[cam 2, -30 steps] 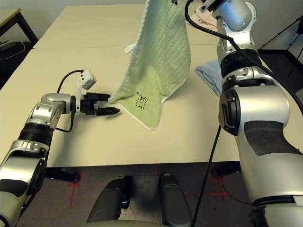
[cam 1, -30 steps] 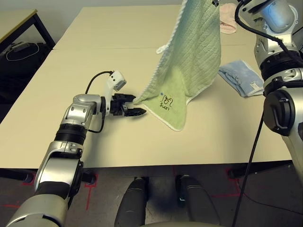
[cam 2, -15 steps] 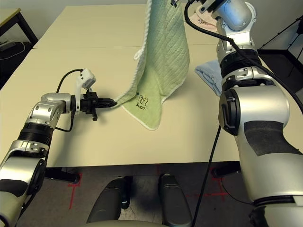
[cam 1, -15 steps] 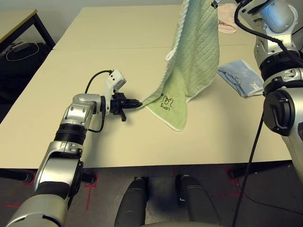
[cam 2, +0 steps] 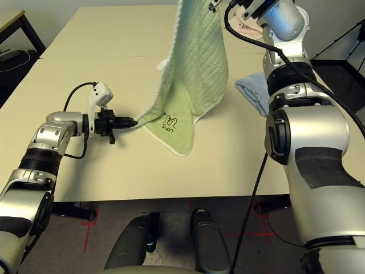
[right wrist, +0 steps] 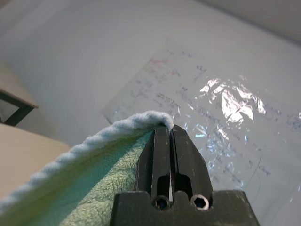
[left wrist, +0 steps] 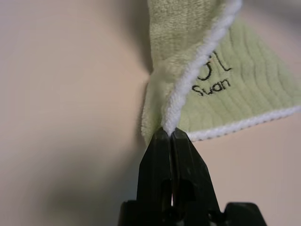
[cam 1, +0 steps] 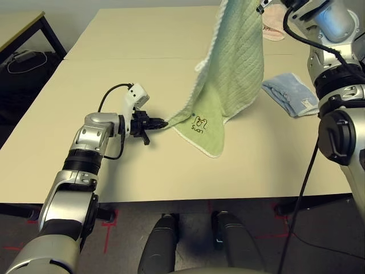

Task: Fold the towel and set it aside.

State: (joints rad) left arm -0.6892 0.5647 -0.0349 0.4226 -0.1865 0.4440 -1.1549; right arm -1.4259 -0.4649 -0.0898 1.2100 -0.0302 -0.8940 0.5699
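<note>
The soft light green terry towel [cam 1: 231, 80] hangs from the right gripper [right wrist: 168, 128], its low corner pinched by the left gripper [left wrist: 168, 133]; a hard pull may slip the thin edge free.

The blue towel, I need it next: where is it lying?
The blue towel lies folded on the table toward the robot's right in the eye views, just right of the hanging green towel and nearer than the pink towel.

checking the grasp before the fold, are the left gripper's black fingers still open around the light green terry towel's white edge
No, the left gripper is shut on the white-stitched corner of the light green terry towel, its two black fingers pressed together.
</note>
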